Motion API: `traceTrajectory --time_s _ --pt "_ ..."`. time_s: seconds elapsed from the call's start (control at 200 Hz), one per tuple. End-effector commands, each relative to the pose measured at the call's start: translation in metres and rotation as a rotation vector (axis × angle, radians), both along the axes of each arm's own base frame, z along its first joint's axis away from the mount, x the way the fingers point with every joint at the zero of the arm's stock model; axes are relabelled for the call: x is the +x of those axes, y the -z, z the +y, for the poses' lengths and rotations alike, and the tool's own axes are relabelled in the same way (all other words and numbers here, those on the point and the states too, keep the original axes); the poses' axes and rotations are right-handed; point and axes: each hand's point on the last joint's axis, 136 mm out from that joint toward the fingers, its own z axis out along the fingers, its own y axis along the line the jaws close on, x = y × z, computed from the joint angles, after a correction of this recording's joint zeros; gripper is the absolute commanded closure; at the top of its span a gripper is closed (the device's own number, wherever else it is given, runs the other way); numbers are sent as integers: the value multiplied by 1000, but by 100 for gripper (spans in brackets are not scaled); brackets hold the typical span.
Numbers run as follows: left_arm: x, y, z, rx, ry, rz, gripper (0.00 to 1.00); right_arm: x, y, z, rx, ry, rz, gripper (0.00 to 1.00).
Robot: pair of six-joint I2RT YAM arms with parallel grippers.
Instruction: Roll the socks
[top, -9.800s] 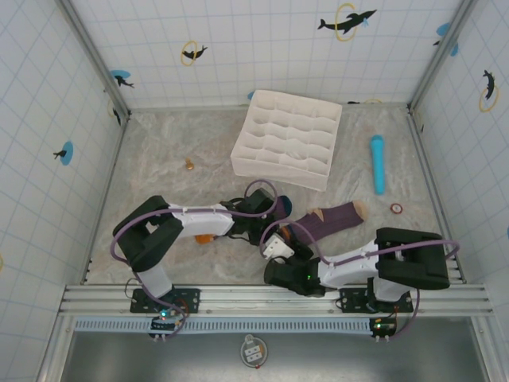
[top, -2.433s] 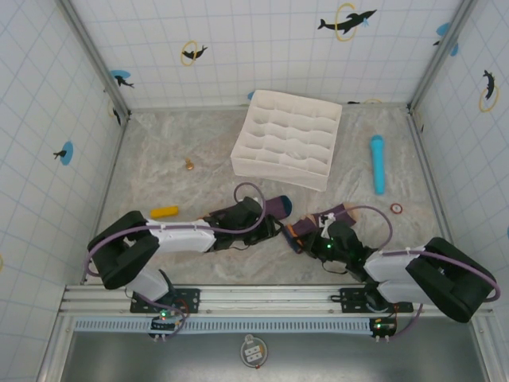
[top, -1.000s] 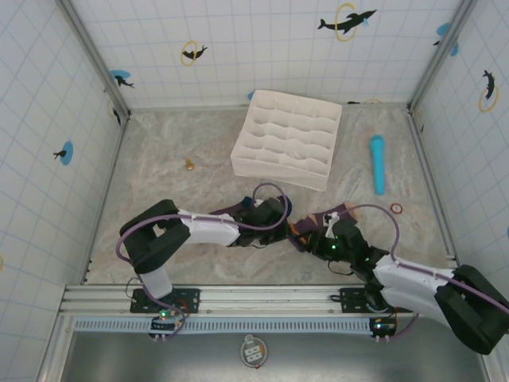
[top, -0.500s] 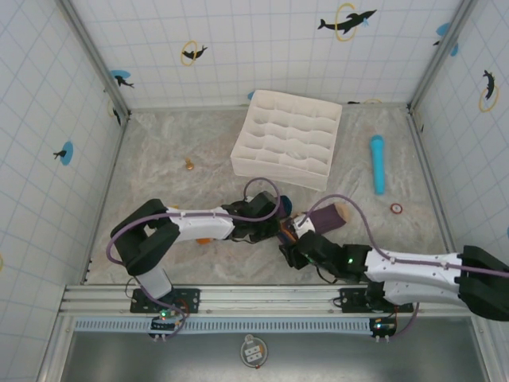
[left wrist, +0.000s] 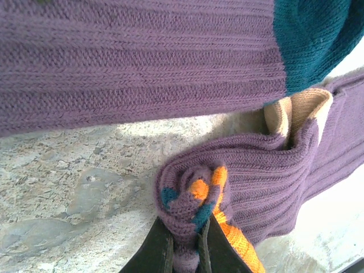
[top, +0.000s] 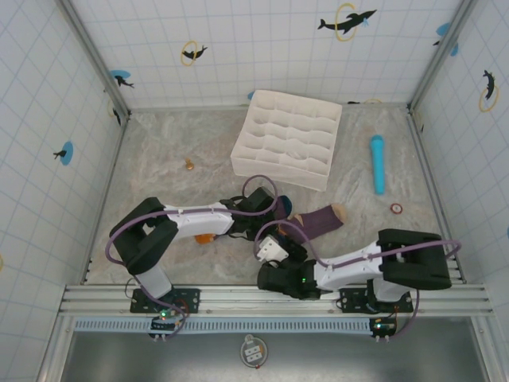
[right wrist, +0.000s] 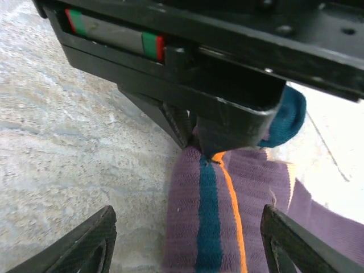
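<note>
The left gripper (left wrist: pixel 185 227) is closed tight on the rolled end of the socks (left wrist: pixel 250 170), pinching the orange-and-teal striped cuff between its two fingers. The socks lie on the sandy table (top: pixel 167 143) at the near middle, in front of the white divided box (top: pixel 288 139), their purple legs running right to a tan heel. The right gripper (right wrist: pixel 190 250) hovers just beside the roll with its fingers spread wide, holding nothing, the striped cuff beneath the gap. A blue cylinder (top: pixel 377 163) lies well apart, far right.
</note>
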Motion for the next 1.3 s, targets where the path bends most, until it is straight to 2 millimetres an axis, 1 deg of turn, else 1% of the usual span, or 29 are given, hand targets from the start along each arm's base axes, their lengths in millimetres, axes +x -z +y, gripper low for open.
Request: traceTrajectory --time_s 0.0,0.19,0.29,0.34,0.395,0.55,0.595,0.64,0.67,0.721,0.751,0.811,0.846,0.886,0.931,0.961,1.036,1.161,1.186,1.296 --pt "-5 1 9 37 26 26 100 11 -10 -3 -42 58 -113 34" --pt "-6 2 12 39 26 34 100 13 7 -6 -106 87 -116 40" --pt "-7 3 12 37 28 41 100 14 17 -8 -121 110 -95 47" --pt "-8 3 11 31 30 46 100 15 22 -10 -134 119 -86 53" --pt "-8 3 11 29 29 47 100 16 26 -11 -147 125 -73 65" --pt "-7 4 10 25 25 50 100 16 29 -10 -125 134 -50 94" --pt "-8 4 10 23 23 52 94 17 29 -12 -106 143 -32 100" --pt "-7 4 11 22 20 49 83 17 31 -14 -83 153 -9 100" --pt "-6 3 13 27 15 49 73 17 31 -15 -67 158 5 100" --pt "-5 1 16 32 4 41 63 16 32 -17 -36 163 32 100" --pt "-3 0 18 33 -6 35 54 15 33 -19 -19 165 52 100" --pt "0 -4 21 23 -25 20 39 14 37 -22 27 175 107 100" --pt "2 -6 22 18 -34 13 31 13 39 -24 54 180 140 100" --pt "4 -7 24 15 -42 8 26 12 42 -28 83 192 171 100" --pt "6 -9 27 18 -53 5 24 11 45 -31 113 207 207 100" --pt "8 -10 29 18 -60 2 21 11 47 -33 127 212 231 100" --pt "14 -18 29 -5 -64 -22 19 10 50 -36 157 227 288 100" --pt "25 -38 25 -66 -78 -104 16 5 61 -37 238 247 436 100" --pt "27 -40 26 -66 -87 -116 15 4 63 -38 257 254 463 100" --pt "31 -48 29 -81 -102 -155 14 0 68 -44 349 288 552 100"
